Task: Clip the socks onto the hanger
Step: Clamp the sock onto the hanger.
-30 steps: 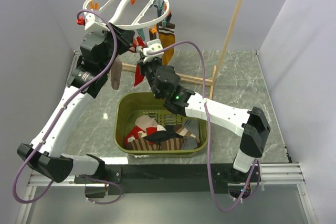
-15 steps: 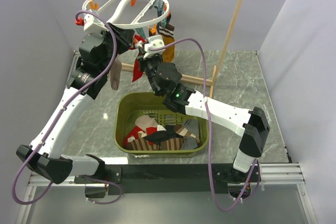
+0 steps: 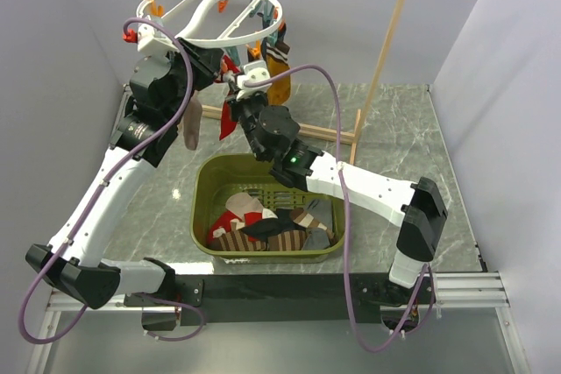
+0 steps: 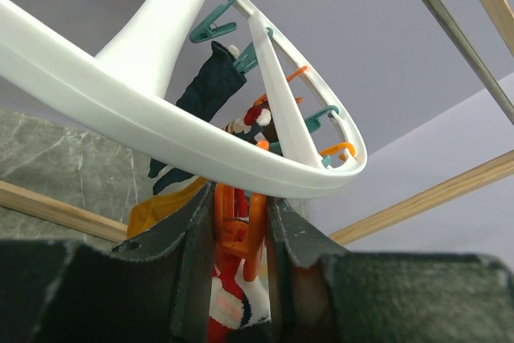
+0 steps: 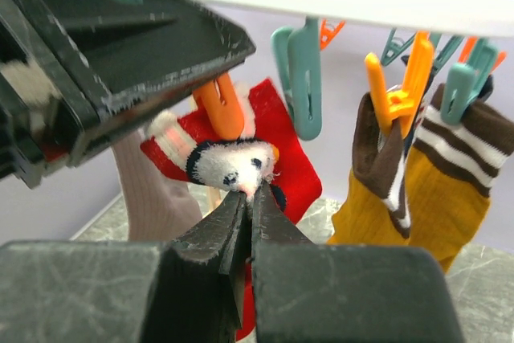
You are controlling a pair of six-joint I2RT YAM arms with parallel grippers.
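The white ring hanger point(image 3: 219, 44) hangs from the rack's rod. My left gripper point(image 3: 219, 66) sits just under its rim and is shut on an orange clip point(image 4: 237, 226), squeezing it between both fingers; the rim point(image 4: 120, 110) passes right above. My right gripper point(image 5: 249, 198) is shut on the top edge of a red sock with white marks point(image 5: 281, 150) and holds it up against that orange clip point(image 5: 221, 106). The red sock hangs down below both grippers point(image 3: 228, 116). Several more socks point(image 3: 263, 229) lie in the green basket.
A grey-taupe sock point(image 3: 191, 124), a mustard and brown striped sock point(image 5: 418, 190) and a dark navy sock point(image 4: 209, 90) hang from clips. A free teal clip point(image 5: 299, 70) hangs beside the orange one. The green basket point(image 3: 206, 183) stands below. The wooden rack post point(image 3: 386, 41) is at right.
My right gripper has stayed with the red sock up at the orange clip, shifting only slightly. My left gripper has stayed under the ring, shifting only slightly.
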